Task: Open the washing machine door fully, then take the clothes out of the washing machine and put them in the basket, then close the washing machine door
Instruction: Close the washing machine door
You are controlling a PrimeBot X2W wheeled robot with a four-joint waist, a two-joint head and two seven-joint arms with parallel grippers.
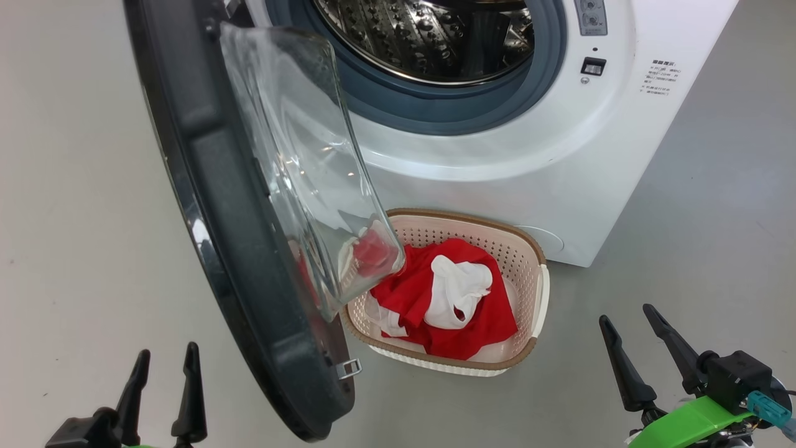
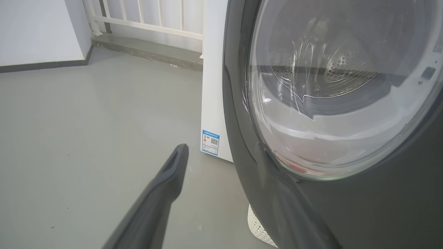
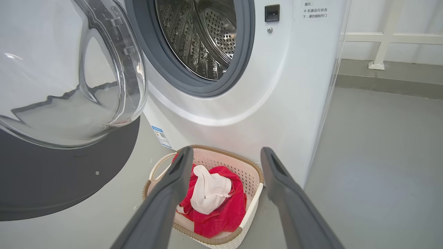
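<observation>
Head view: door (image 1: 236, 249) open, clothes (image 1: 448, 298) in basket (image 1: 535, 249), both grippers empty.
Basket sat on the floor against the washer (image 1: 497, 174), its left end under the door's glass. Left gripper (image 1: 168, 350) and right gripper (image 1: 625, 313) were spread wide, low and apart from everything. Risk: a closing swing might clip the basket, or a finger might slip on the glossy door. Drum top was cut off; basket's left end was blurred behind glass.

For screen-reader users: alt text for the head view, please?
An open washing machine, its black-rimmed glass door swung wide and steel drum looking empty, stands behind a cream basket holding red and white clothes. The left end effector and right end effector, both open and empty, sit at the bottom corners.
</observation>
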